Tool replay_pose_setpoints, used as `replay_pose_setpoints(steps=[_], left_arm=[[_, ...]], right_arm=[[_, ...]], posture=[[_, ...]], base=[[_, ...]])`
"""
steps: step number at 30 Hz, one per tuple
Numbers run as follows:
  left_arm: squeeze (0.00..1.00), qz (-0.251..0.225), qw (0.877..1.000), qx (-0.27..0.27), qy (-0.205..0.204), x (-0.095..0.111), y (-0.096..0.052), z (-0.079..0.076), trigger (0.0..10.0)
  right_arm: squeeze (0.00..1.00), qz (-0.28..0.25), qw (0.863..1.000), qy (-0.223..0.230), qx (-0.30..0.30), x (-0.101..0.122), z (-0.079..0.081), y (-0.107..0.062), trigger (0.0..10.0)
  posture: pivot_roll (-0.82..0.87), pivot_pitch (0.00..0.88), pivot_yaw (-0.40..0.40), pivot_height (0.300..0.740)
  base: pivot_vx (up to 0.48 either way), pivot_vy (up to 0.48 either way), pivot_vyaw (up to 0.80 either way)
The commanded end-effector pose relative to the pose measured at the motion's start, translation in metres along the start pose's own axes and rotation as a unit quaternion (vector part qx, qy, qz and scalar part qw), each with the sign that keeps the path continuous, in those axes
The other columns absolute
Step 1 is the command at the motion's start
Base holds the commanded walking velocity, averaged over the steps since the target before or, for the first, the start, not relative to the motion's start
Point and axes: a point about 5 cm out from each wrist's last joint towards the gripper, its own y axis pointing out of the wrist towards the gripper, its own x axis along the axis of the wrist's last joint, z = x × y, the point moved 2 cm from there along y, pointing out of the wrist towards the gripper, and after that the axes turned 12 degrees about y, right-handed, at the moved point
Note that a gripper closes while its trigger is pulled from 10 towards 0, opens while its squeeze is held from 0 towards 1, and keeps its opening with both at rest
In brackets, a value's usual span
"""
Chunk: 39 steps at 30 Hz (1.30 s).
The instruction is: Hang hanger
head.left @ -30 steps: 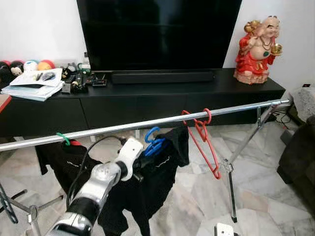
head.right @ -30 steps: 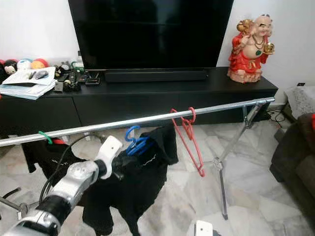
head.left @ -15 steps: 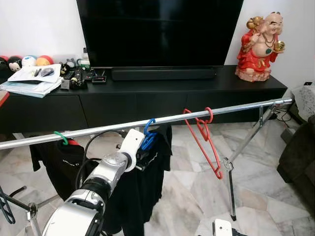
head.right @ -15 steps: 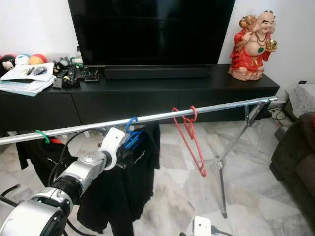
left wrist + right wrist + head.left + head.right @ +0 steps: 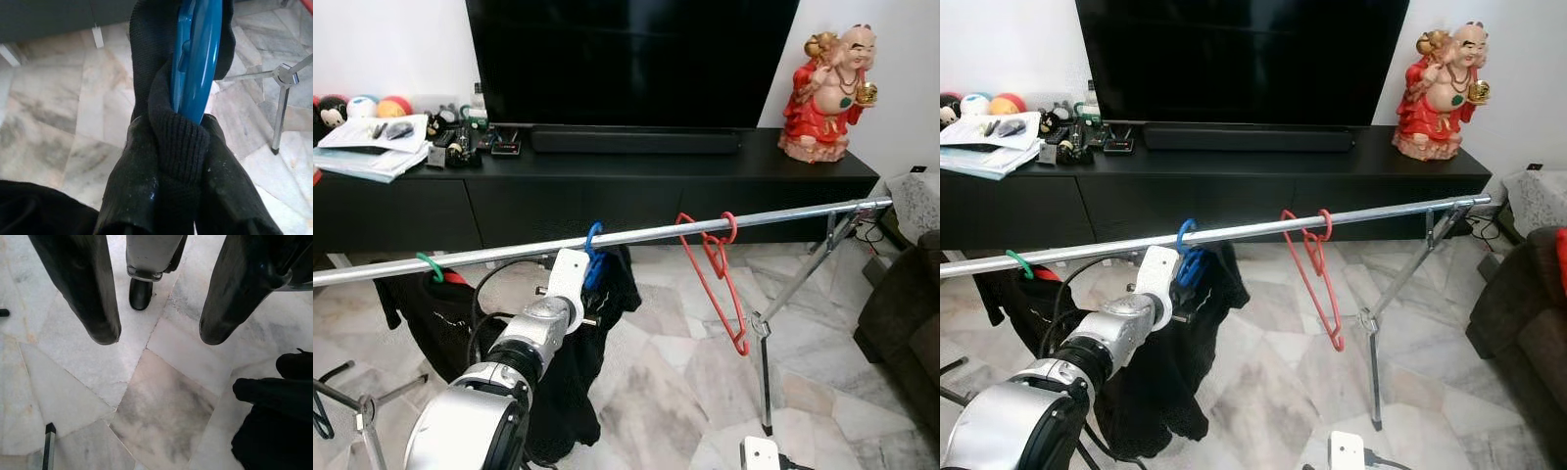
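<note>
A blue hanger (image 5: 593, 257) carries a black garment (image 5: 573, 372), and its hook curves over the silver rail (image 5: 773, 216). My left gripper (image 5: 181, 147) is shut on the hanger's neck and the garment's knit collar, just under the rail; the white wrist (image 5: 568, 279) is beside it. An empty red hanger (image 5: 720, 284) hangs further right on the rail. A green hook (image 5: 430, 265) with dark clothes (image 5: 426, 313) hangs to the left. My right gripper (image 5: 156, 333) is open, hanging low over the marble floor.
Behind the rail stands a black TV console (image 5: 636, 186) with a large TV (image 5: 626, 59), clutter on the left and a red figurine (image 5: 827, 88). The rack's leg (image 5: 766, 372) stands at the right. A dark sofa (image 5: 906, 323) is at the far right.
My left gripper has lifted the blue hanger with the garment from below the rail up and to the left; its hook now sits over the rail. The camera shifted slightly.
</note>
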Motion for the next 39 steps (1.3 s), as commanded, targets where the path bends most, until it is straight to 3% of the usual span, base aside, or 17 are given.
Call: replay_pose_setpoints(steps=[1, 6, 14, 18, 23, 24, 26, 32, 39], left_arm=[[0.0, -0.012, 1.0, 0.006, -0.001, 0.017, 0.001, -0.001, 10.0], [0.0, 0.009, 1.0, 0.011, 0.0, 0.013, 0.001, -0.003, 10.0], [0.0, 0.057, 0.997, -0.002, 0.044, -0.008, 0.001, -0.011, 10.0], [0.0, 0.059, 0.997, 0.0, 0.046, -0.01, 0.001, -0.011, 10.0], [0.0, 0.027, 0.998, 0.009, 0.049, -0.004, 0.001, -0.009, 10.0], [1.0, 0.001, 1.0, 0.011, 0.027, 0.001, 0.001, -0.008, 10.0], [1.0, -0.013, 1.0, 0.012, 0.001, 0.003, 0.001, -0.005, 10.0], [1.0, -0.041, 0.999, 0.012, -0.009, 0.002, -0.002, 0.003, 10.0], [1.0, -0.086, 0.996, 0.007, 0.011, 0.005, -0.007, 0.006, 10.0]], right_arm=[[0.0, 0.007, 1.0, -0.002, -0.003, -0.002, -0.004, -0.001, 10.0], [0.0, 0.005, 1.0, 0.002, -0.007, -0.002, -0.005, -0.001, 10.0], [0.0, 0.009, 1.0, 0.002, -0.007, -0.004, -0.003, -0.001, 10.0], [0.0, 0.011, 1.0, 0.002, -0.005, -0.005, -0.002, -0.001, 10.0], [0.0, 0.01, 1.0, 0.006, -0.004, -0.006, -0.001, 0.0, 10.0], [0.0, 0.009, 1.0, 0.008, -0.005, -0.006, -0.001, 0.0, 10.0], [0.0, 0.009, 1.0, 0.01, -0.005, -0.006, 0.0, 0.0, 10.0], [0.0, 0.01, 1.0, 0.014, -0.004, -0.008, 0.001, 0.0, 10.0], [0.0, 0.009, 1.0, 0.016, -0.004, -0.008, 0.002, 0.0, 10.0]], posture=[[0.11, 0.0, -0.095, 0.74], [0.11, 0.0, -0.095, 0.74], [0.12, 0.0, -0.086, 0.74], [0.12, 0.0, -0.081, 0.74], [0.12, 0.0, -0.076, 0.74], [0.11, 0.0, -0.072, 0.74], [0.11, 0.0, -0.068, 0.74], [0.12, 0.0, -0.062, 0.74], [0.12, 0.0, -0.059, 0.74]], base=[[0.0, 0.0, 0.0], [0.0, 0.0, 0.0], [0.0, 0.0, 0.0], [0.0, 0.0, 0.0], [0.0, 0.0, 0.0], [0.0, 0.0, 0.0], [0.0, 0.0, 0.0], [0.0, 0.0, 0.0], [0.0, 0.0, 0.0]])
